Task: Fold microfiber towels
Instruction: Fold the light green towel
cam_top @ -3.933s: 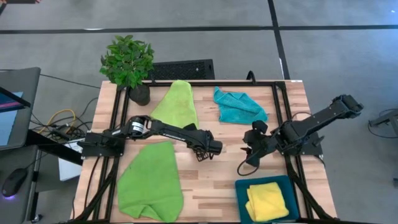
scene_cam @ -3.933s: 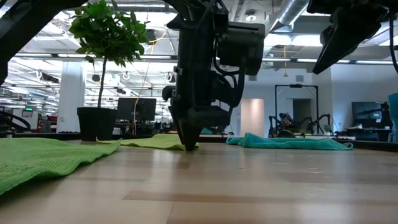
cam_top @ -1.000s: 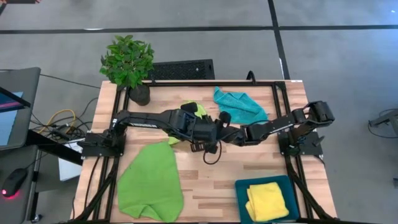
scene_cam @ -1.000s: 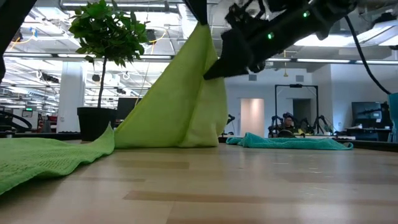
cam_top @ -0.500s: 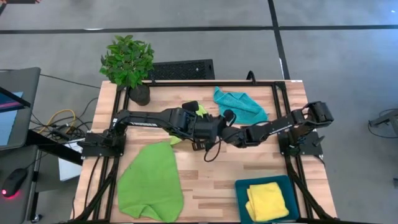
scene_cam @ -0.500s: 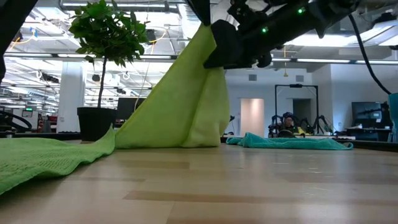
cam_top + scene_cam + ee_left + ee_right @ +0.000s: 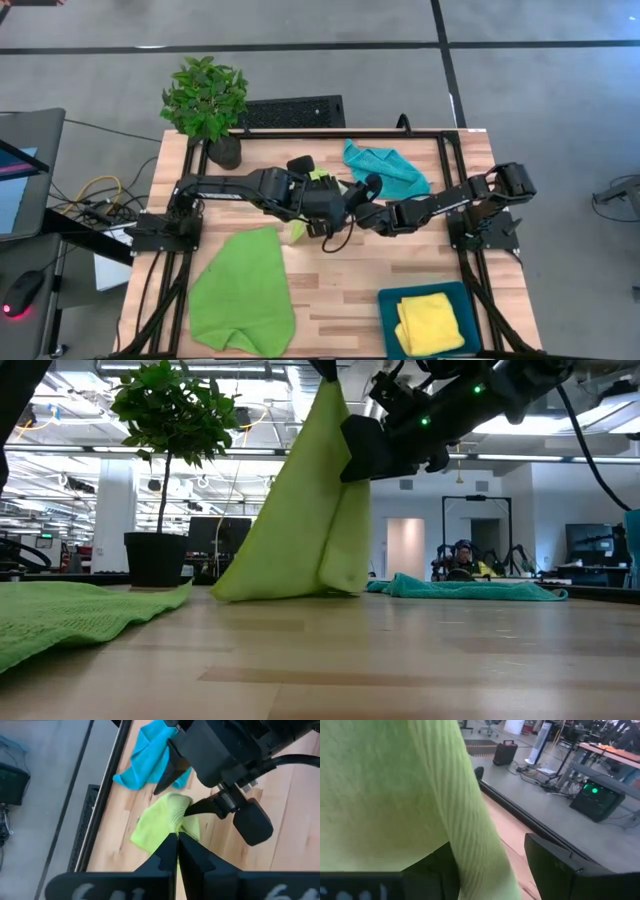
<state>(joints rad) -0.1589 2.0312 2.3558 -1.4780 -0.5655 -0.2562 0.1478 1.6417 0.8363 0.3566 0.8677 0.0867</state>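
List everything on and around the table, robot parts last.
hanging lime green towel: one, lime green, lifted above the table's middle, its lower edge on the wood
flat lime green towel: one, lime green, spread on the near left
turquoise towel: one, turquoise, crumpled at far centre-right
yellow towel: one, bright yellow, folded in the tray
tray: one, teal, near right corner
potted plant: one, green, far left corner
table: one, pale wood
left end effector: shut on the hanging towel's top
right end effector: open, fingers around the hanging towel
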